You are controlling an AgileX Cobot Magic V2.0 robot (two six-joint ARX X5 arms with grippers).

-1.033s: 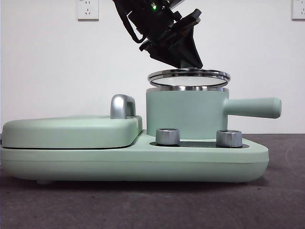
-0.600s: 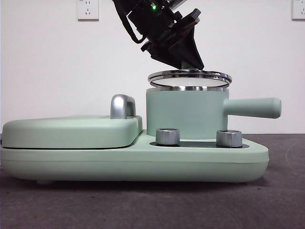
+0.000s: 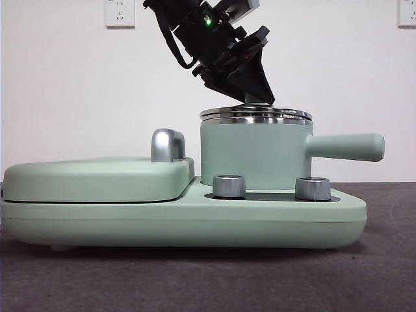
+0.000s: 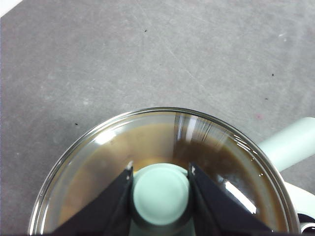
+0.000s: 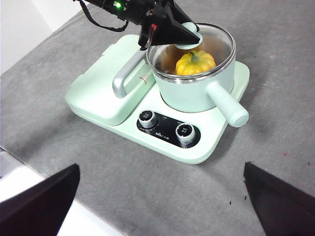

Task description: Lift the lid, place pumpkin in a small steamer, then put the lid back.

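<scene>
Glass round lid (image 3: 256, 114) with steel rim sits on mint-green cylindrical steamer pot (image 3: 252, 155), apparently flush. Left pincer (image 4: 160, 195) clamped on lid's mint knob (image 4: 161, 193). Yellow-orange ribbed pumpkin (image 5: 195, 62) inside pot. Right pincer (image 5: 162, 201) spread apart, high over grey bench (image 5: 295, 88).

Count from my station: one cooker set, one vegetable.

I count one small steamer (image 5: 194, 91), one lid (image 3: 255, 114), one pumpkin (image 5: 195, 62), one flat cover (image 5: 106, 88), two silver knobs (image 3: 229, 186), two wall sockets (image 3: 119, 13).
</scene>
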